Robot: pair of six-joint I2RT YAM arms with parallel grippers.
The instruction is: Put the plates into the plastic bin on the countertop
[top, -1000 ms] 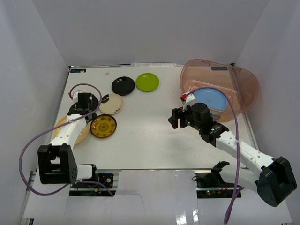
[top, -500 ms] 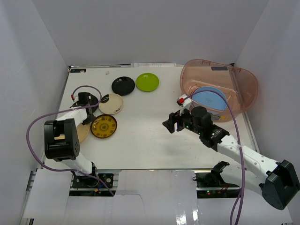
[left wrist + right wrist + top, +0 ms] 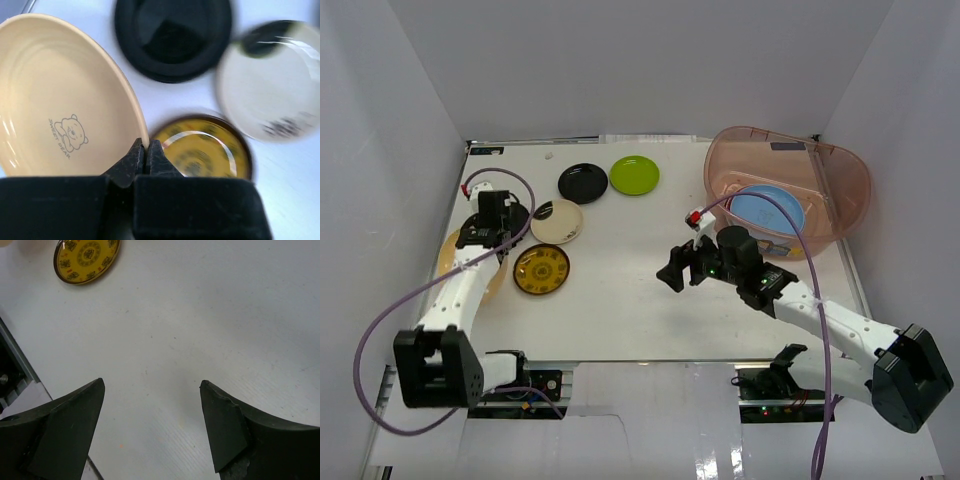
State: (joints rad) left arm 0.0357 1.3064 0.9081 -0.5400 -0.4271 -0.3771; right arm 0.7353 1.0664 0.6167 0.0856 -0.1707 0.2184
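Observation:
My left gripper [image 3: 145,147] is shut on the rim of the pale orange plate [image 3: 60,105], which has a small bear print and tilts up at the held edge. In the top view this gripper [image 3: 485,215] is at the far left, over the pale orange plate [image 3: 446,256]. A glossy black plate [image 3: 172,35], the cream-and-black plate [image 3: 270,85] and the patterned amber plate [image 3: 202,150] lie close by. My right gripper [image 3: 672,272] is open and empty over bare countertop [image 3: 200,315]. The light blue plate [image 3: 767,210] lies in the plastic bin [image 3: 850,175].
A second black plate [image 3: 582,182] and the lime green plate [image 3: 634,175] lie at the back of the countertop. The amber plate [image 3: 541,269] also shows in the right wrist view [image 3: 87,253]. White walls enclose the table on three sides.
My right gripper has moved left, away from the bin and out over the middle of the table. My left arm has changed pose, its gripper rising slightly by the black plate.

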